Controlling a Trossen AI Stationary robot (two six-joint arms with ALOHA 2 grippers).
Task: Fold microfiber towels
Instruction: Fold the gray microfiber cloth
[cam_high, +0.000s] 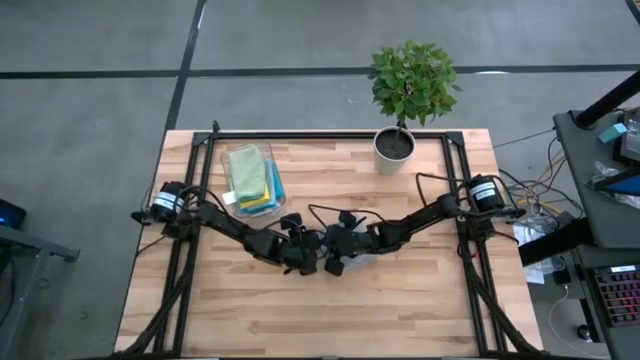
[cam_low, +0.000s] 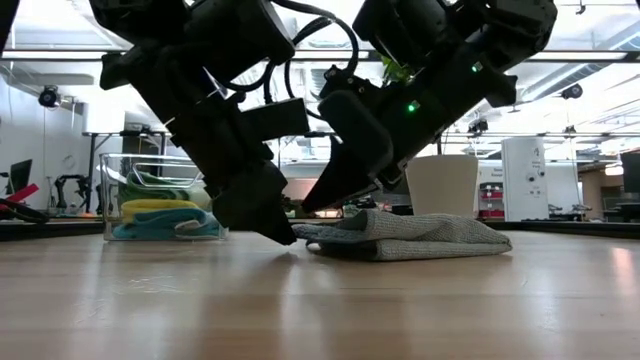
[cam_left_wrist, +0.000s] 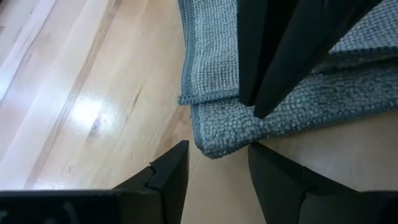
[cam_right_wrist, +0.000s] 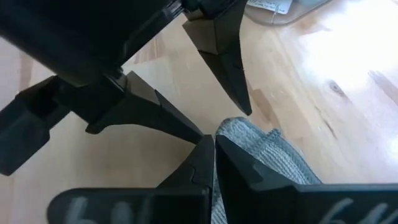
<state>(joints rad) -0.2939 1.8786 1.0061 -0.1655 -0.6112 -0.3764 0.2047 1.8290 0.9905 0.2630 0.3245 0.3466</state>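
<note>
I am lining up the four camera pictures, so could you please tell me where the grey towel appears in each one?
High view: grey towel partly visible, beside and beneath the right gripper at table centre.
Low view: folded grey towel at centre, on the table.
Left wrist view: across the top.
Right wrist view: bottom centre.
Shared landmark: right gripper, shut on its edge.

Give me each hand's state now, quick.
Left hand: open, fingers either side of the grey towel's corner.
Right hand: shut on the grey towel's edge.

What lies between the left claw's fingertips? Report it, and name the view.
The grey towel's folded corner, over bare wood, lies between the open left claw's fingertips; the left wrist view shows it.
</note>
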